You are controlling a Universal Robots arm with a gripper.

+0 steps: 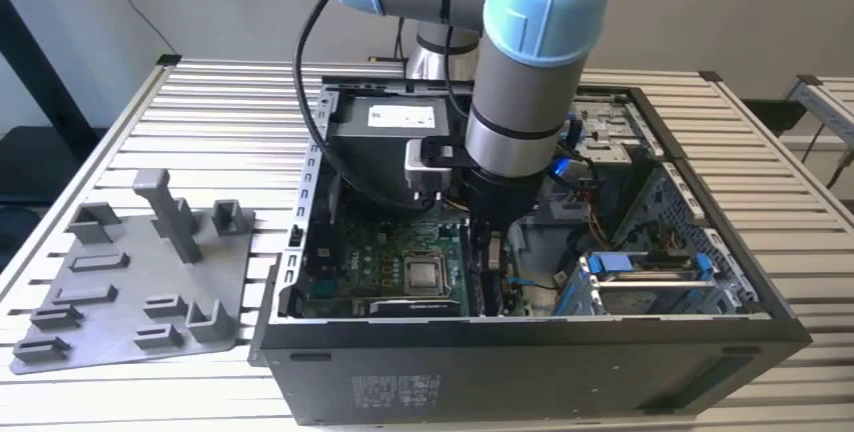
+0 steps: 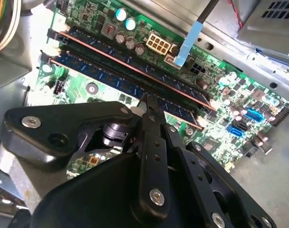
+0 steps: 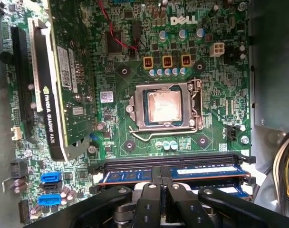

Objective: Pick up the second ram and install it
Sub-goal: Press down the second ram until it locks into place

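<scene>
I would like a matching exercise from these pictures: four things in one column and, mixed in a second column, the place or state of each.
Things:
1. grey holder plate
2. hand
3. processor socket
4. graphics card

Places or states:
A. standing on edge in a long slot of the motherboard
B. on the slatted table, outside the computer case, at the exterior view's left
C. just above the memory sticks in their slots
D. in the middle of the motherboard, framed by a metal bracket

Pairs: 1-B, 2-C, 3-D, 4-A

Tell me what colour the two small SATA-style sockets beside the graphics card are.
Bright blue sockets, clearest in the first wrist view.
</scene>
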